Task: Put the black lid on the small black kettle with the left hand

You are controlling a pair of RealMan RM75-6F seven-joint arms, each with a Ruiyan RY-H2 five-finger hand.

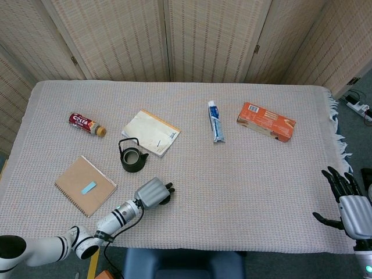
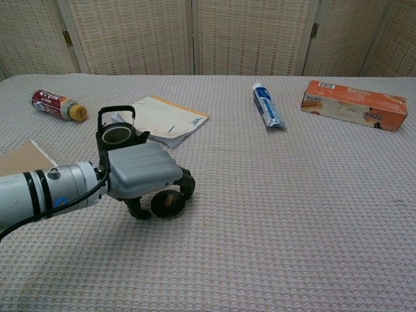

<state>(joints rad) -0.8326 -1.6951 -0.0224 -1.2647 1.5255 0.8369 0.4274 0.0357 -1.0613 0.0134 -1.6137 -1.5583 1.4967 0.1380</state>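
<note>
The small black kettle stands upright and uncovered, its handle raised, left of the table's middle. The black lid, with a brown knob, is near the front edge, tipped toward the chest camera. My left hand is lowered over it, thumb on the lid's left and fingers curled round its right, gripping it at the cloth. The kettle sits just behind this hand. My right hand hangs off the table's right edge, fingers spread and holding nothing; the chest view does not show it.
A white booklet lies right behind the kettle, a cola bottle further left. A brown spiral notebook lies left of my left hand. A toothpaste tube and an orange box lie at the back right.
</note>
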